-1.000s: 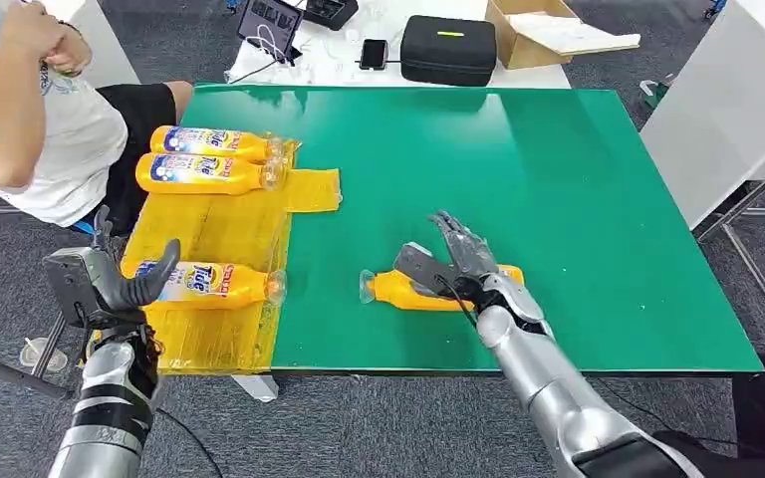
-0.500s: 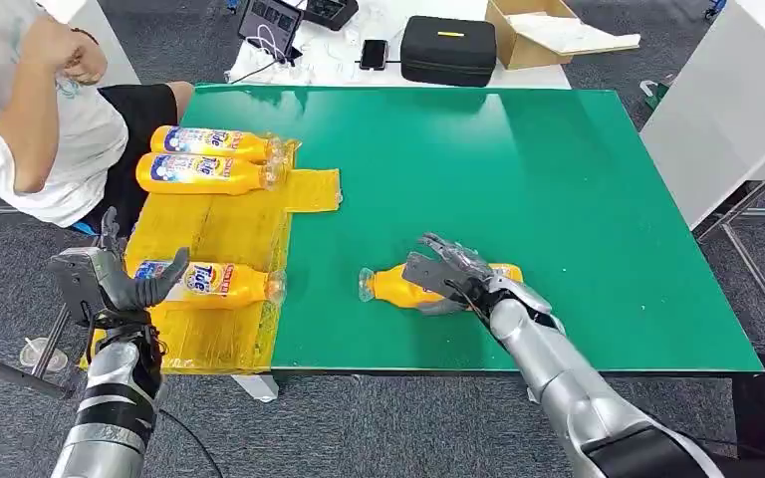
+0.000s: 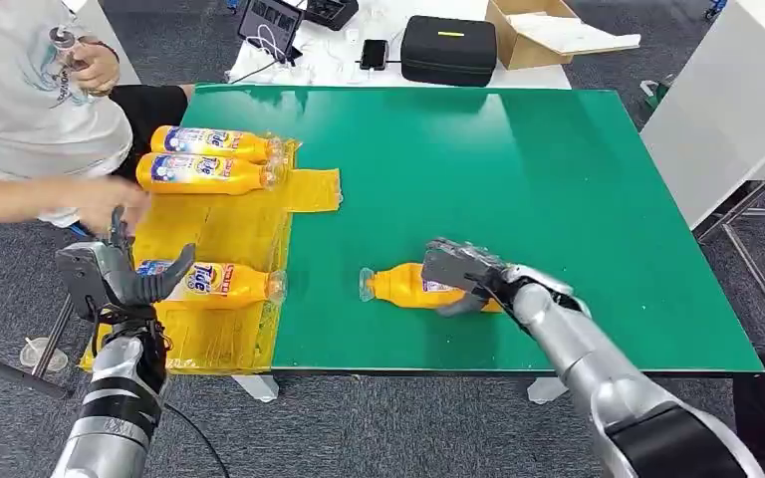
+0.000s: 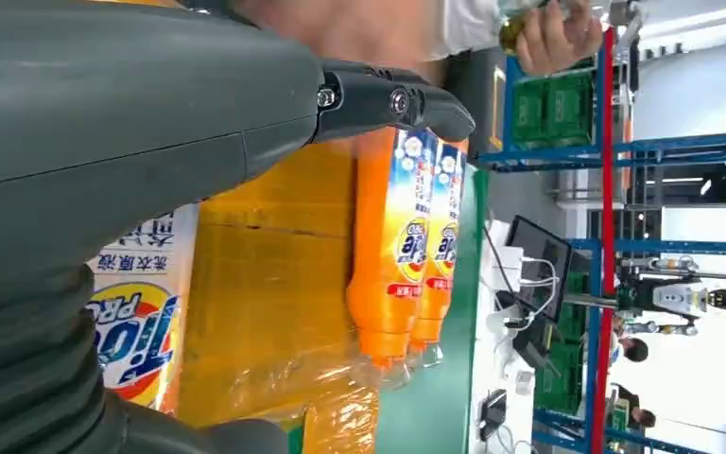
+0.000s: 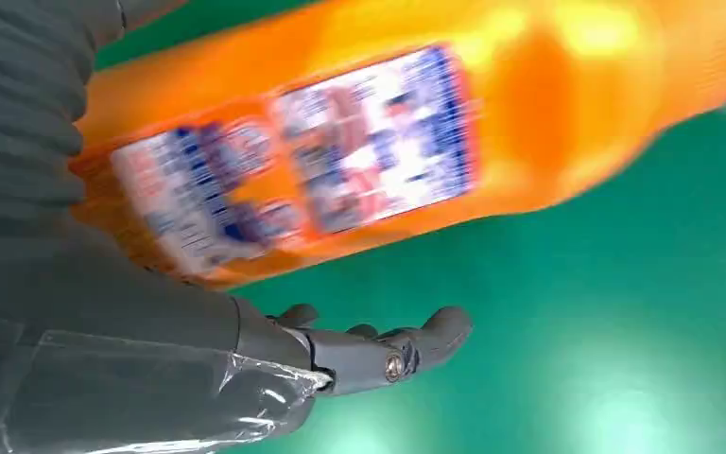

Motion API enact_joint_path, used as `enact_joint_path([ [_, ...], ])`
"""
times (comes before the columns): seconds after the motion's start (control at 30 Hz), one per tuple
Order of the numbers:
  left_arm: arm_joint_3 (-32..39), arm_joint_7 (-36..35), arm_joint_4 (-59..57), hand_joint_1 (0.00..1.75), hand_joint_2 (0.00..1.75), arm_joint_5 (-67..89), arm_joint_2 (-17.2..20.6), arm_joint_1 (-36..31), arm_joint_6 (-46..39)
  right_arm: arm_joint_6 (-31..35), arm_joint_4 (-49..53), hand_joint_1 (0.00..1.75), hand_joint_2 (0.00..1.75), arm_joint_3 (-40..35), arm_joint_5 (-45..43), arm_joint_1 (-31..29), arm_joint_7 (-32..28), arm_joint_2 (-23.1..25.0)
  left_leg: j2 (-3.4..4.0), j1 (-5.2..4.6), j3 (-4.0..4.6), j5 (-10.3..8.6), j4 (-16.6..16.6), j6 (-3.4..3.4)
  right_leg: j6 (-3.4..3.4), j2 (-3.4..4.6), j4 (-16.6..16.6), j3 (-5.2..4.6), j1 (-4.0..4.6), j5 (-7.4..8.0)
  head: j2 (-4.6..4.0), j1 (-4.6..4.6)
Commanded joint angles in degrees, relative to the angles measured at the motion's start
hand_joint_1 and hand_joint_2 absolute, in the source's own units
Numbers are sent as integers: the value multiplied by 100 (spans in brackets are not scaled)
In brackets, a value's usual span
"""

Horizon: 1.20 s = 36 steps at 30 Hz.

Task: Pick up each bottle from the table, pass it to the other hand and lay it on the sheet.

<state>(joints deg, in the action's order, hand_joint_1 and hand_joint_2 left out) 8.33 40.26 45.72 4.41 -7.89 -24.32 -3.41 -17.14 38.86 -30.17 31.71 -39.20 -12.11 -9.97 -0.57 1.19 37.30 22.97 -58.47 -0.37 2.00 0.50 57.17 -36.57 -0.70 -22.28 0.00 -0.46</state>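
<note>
An orange bottle (image 3: 403, 287) lies on its side on the green table (image 3: 518, 169), cap to the left. My right hand (image 3: 468, 274) rests over its label end, fingers open across the top. In the right wrist view the fingers stand apart from the blurred bottle (image 5: 369, 151), with green table between them. My left hand (image 3: 120, 279) hovers open at the front left of the yellow sheet (image 3: 229, 224), holding nothing. Three bottles lie on the sheet: two at the back (image 3: 209, 142) (image 3: 204, 173) and one at the front (image 3: 224, 284), beside my left hand.
A person sits at the table's left; one hand (image 3: 110, 204) reaches in just above my left hand, the other (image 3: 95, 65) holds a small thing. A black case (image 3: 448, 50), cardboard box (image 3: 558, 30) and tablet (image 3: 271, 20) stand behind the table.
My right hand has come down onto the bottle and its fingers are still open. The person's arm has reached in towards the sheet's left side. My left hand has barely moved.
</note>
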Motion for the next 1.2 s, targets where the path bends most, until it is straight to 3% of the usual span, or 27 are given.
enact_joint_path([
  [0.03, 27, -26, -640, 0, 175, -123, -14, -307, 131, -501, -79, 0, 175, -1248, 52, -440, 207, -595, -2, -3, -11, 4, 0, 7, -5, -9, 1, 14, -1, -5, 0, 0],
  [0.47, 106, -26, -807, 0, 175, -220, -82, -364, 241, -756, -122, 0, 175, -1805, 57, -652, 377, -628, 1, -4, -17, 5, 0, 8, -5, -7, 0, 17, 0, -7, 0, 0],
  [0.77, 118, -26, -997, 0, 175, -249, -209, -453, 298, -427, -824, 0, 175, -2395, 88, -599, 564, -125, 7, 2, -28, 6, 6, 6, -6, -1, -8, 28, 6, -4, 0, 0],
  [0.8, 112, -26, -990, 0, 175, -245, -207, -452, 308, -386, -884, 10, 175, -2412, 71, -598, 557, -91, 11, 1, -42, 8, 10, 9, -10, -1, -12, 41, 7, -6, 0, -2],
  [0.87, 119, -26, -985, 0, 175, -266, -221, -457, 336, -332, -914, 150, 175, -2441, 78, -547, 558, -31, 5, 1, -40, 7, 9, 8, -9, -7, -10, 39, 7, -7, 0, 0],
  [0.9, 112, -26, -997, 0, 175, -264, -231, -463, 345, -284, -961, 173, 175, -2450, 75, -501, 577, 26, 5, 3, -32, 4, 7, 5, -6, -3, -9, 31, 7, -4, 0, -2],
  [1.1, 128, -26, -940, 0, 175, -319, -252, -406, 436, 600, -876, 175, 175, -1963, -331, -154, 376, 90, 0, 7, -46, 4, 9, 6, -6, -10, -15, 48, 12, -4, 0, 0],
  [1.2, 217, -26, -857, 0, 175, -487, -260, -325, 656, 1567, 48, 175, 175, -1021, -873, 402, 119, -12, 2, 6, -55, 8, 8, 4, -6, -9, -14, 53, 11, -1, 0, -2],
])
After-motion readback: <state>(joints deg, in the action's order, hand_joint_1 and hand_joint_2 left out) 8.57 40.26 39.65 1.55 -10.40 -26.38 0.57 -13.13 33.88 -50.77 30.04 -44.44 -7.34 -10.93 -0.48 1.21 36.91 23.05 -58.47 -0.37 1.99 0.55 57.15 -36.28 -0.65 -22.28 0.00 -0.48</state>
